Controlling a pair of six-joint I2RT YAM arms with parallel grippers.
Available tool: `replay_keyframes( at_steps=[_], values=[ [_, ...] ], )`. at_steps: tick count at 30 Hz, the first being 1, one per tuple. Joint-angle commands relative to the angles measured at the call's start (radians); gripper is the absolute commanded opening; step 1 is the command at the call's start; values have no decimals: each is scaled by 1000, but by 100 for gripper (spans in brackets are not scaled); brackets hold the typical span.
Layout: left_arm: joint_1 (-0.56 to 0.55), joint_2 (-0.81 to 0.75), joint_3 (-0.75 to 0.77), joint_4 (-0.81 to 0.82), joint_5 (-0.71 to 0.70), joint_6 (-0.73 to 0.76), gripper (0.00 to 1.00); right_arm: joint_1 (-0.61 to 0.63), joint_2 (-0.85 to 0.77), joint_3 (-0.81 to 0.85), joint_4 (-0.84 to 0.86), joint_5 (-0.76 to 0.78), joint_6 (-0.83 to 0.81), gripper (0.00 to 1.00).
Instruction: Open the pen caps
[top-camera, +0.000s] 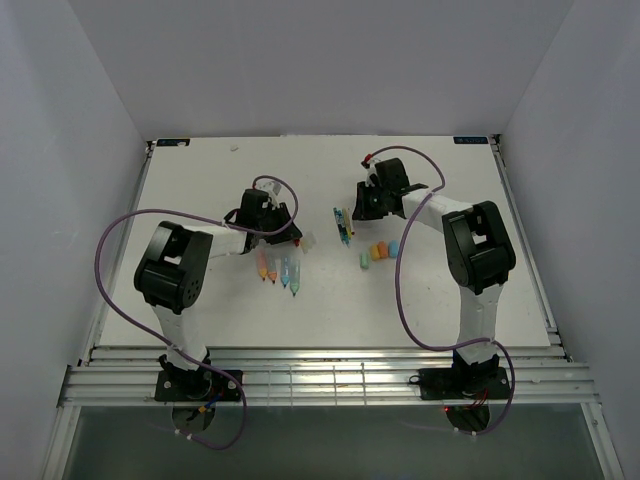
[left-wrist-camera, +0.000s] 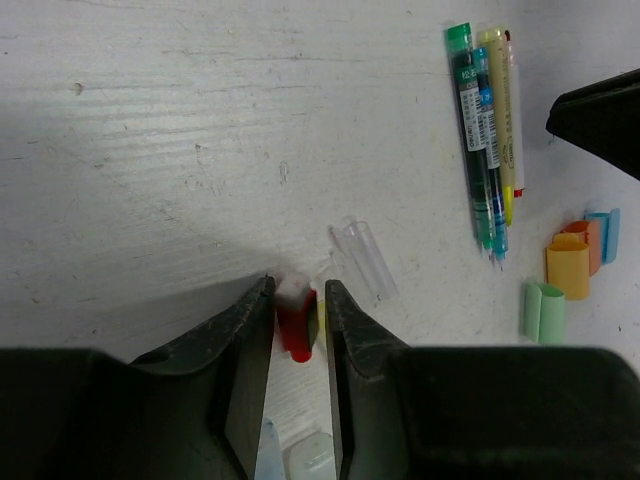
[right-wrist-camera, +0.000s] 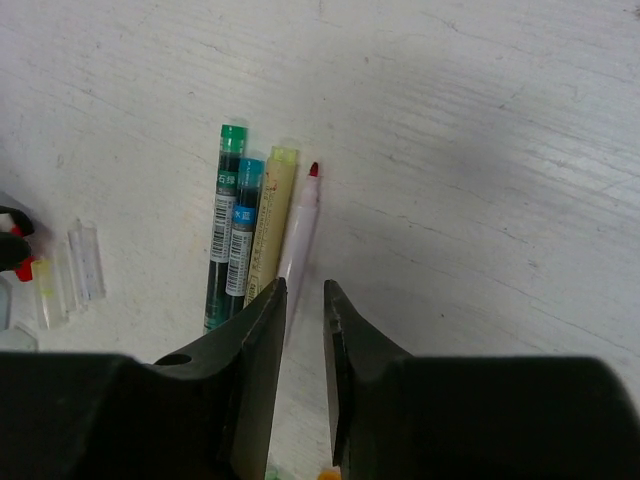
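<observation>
My left gripper (left-wrist-camera: 299, 298) is opening around a small red cap (left-wrist-camera: 297, 325) with a whitish top, just above the table; it also shows in the top view (top-camera: 285, 230). Orange (left-wrist-camera: 568, 265), blue (left-wrist-camera: 606, 235) and pale green (left-wrist-camera: 543, 312) caps lie loose together on the right (top-camera: 378, 252). My right gripper (right-wrist-camera: 305, 292) is narrowly open and empty, its left finger beside a pale pen with a bare red tip (right-wrist-camera: 300, 230). This pen lies in a row with thin green (right-wrist-camera: 225, 220), blue (right-wrist-camera: 241, 230) and yellow (right-wrist-camera: 270, 220) pens (top-camera: 343, 225).
Thick translucent barrels in orange, blue and green (top-camera: 278, 270) lie below the left gripper. Clear plastic tubes (left-wrist-camera: 365, 262) (right-wrist-camera: 85, 260) lie between the two grippers. The white table (top-camera: 200, 180) has walls on three sides.
</observation>
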Motion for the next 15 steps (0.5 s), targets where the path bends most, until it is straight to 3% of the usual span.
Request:
replay_keyframes(
  at_steps=[1, 6, 15],
  values=[
    [4, -7, 13, -1, -30, 14, 39, -11, 16, 48, 7, -15, -11, 28],
    [6, -5, 19, -16, -43, 19, 47, -12, 22, 45, 10, -21, -7, 35],
    [12, -74, 6, -19, -99, 19, 57, -14, -43, 43, 8, -4, -13, 36]
  ],
)
